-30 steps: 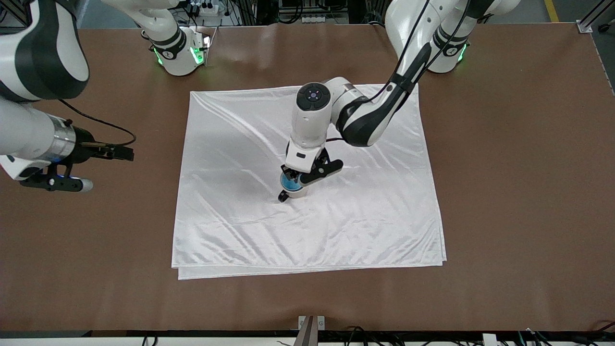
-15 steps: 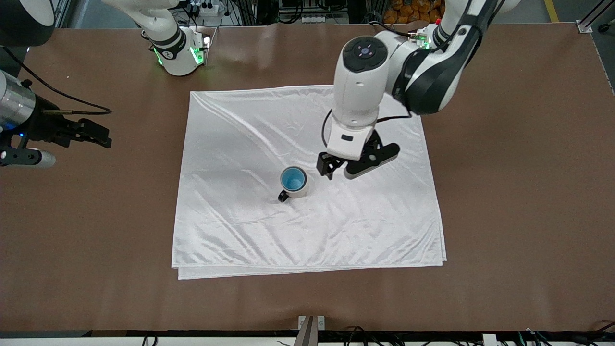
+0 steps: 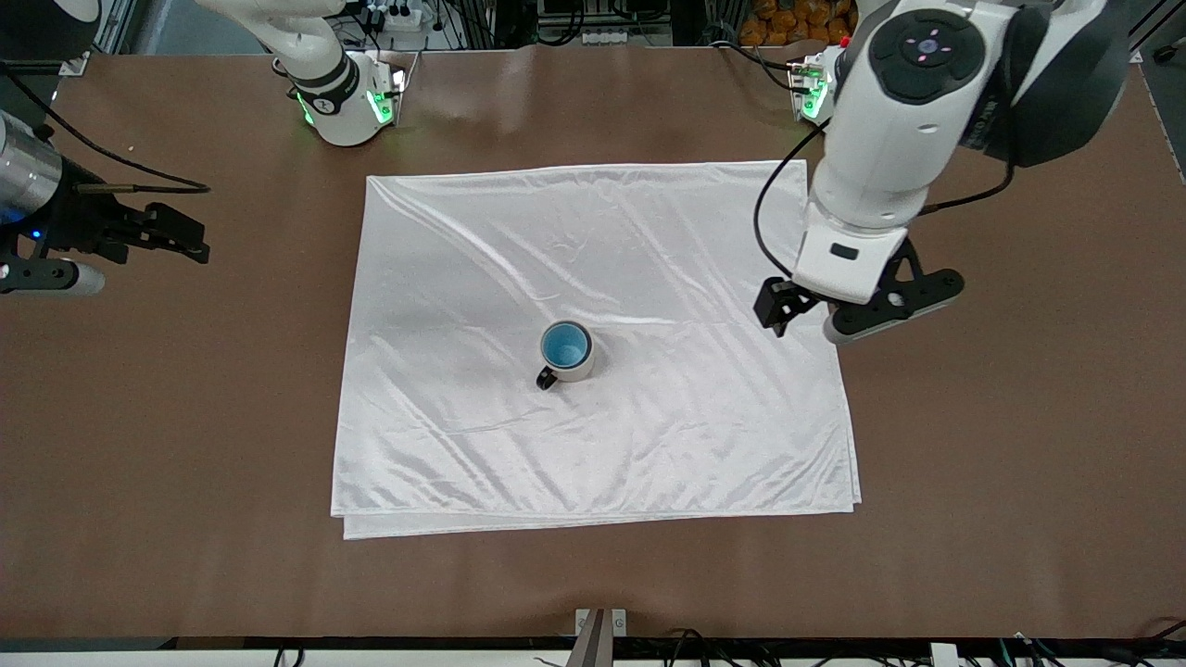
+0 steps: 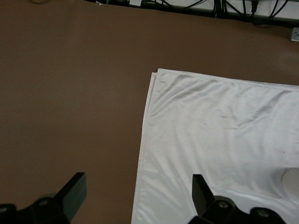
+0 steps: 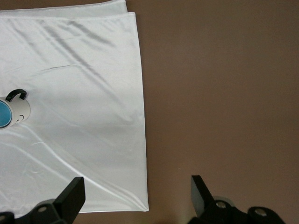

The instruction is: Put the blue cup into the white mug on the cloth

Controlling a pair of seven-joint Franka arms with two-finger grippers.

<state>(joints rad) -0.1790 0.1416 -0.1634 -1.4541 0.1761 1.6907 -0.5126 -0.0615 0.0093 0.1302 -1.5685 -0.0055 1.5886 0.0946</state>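
Note:
The blue cup sits upright inside the white mug, which stands near the middle of the cloth with its black handle toward the front camera. My left gripper is open and empty, up in the air over the cloth's edge at the left arm's end, well apart from the mug. In the left wrist view the gripper spans the cloth's edge. My right gripper is open and empty over bare table at the right arm's end. The right wrist view shows the gripper, the mug and the blue cup.
The brown table surrounds the cloth on all sides. The cloth's doubled layers show along its edge nearest the front camera. The arm bases stand at the table's edge farthest from the front camera.
My left gripper let go of the blue cup in the mug, rose and swung away toward the left arm's end. My right gripper drew back and up slightly.

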